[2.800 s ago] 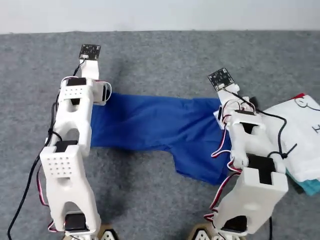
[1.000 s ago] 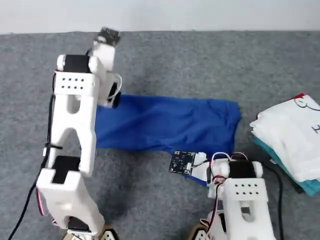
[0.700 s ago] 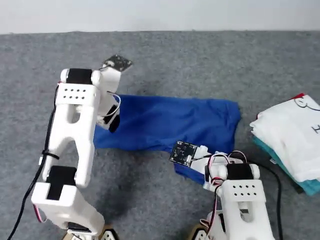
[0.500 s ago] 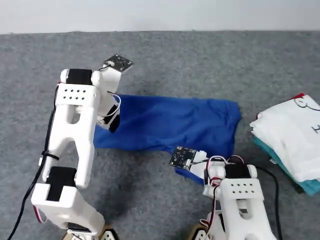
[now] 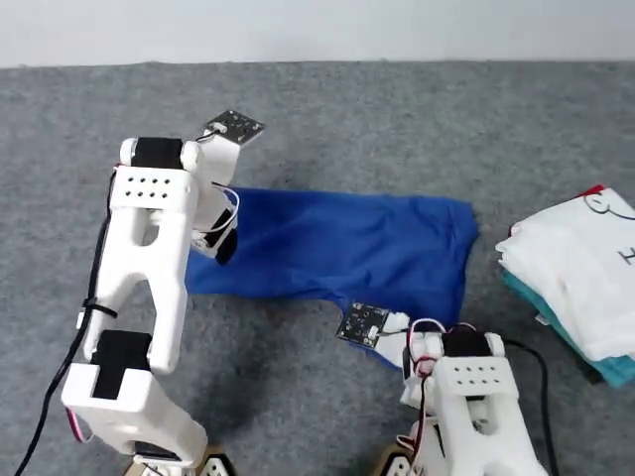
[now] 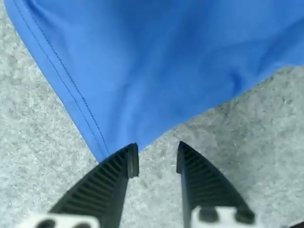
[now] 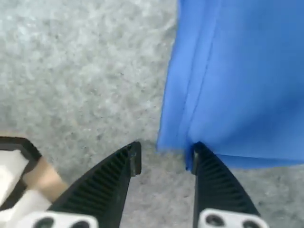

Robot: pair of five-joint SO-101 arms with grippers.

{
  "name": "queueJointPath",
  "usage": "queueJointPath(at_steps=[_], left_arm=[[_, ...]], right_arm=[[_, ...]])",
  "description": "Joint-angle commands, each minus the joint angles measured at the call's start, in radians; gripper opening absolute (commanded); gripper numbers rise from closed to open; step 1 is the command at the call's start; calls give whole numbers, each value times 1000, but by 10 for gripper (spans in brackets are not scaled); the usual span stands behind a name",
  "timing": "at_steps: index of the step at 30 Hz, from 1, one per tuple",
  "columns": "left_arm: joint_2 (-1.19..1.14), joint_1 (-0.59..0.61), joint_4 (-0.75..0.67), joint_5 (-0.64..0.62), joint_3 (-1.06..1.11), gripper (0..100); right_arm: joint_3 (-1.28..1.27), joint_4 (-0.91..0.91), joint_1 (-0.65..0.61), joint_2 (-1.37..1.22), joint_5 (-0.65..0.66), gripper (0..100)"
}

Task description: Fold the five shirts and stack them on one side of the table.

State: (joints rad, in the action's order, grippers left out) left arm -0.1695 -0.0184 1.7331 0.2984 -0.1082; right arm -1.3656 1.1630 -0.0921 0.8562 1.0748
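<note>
Two tools are mine, and both are open now. My right tool (image 7: 165,159) is closest to me. It has come back from the far right end of the blue shirt (image 5: 337,248) and now sits low by the near flap that sticks out toward me. Its two fingers stand apart with the flap's corner just at the tips. They hold nothing yet.

A bit farther out, the blue shirt lies flat on the bench (image 5: 397,109), long from side to side. Its right end lies bare now that my arm is off it.

My left tool (image 6: 154,156) is at the left end of the shirt. That arm has lifted and turned a little. The tool hangs by a corner of the shirt with its fingers apart, and it is empty too.

Off to the right, away from the blue shirt, is the pile of folded shirts (image 5: 580,278), white on top and teal under it.

I think both tools are getting ready to grab the shirt's edge and fold it over. After that, the shirt still has to go on the pile.
</note>
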Motion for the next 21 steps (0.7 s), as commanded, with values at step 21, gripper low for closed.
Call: queueJointPath(at_steps=[21], left_arm=[[49,3,25,8,-4,137]], right_arm=[[40,-188,13,-168,9,15]])
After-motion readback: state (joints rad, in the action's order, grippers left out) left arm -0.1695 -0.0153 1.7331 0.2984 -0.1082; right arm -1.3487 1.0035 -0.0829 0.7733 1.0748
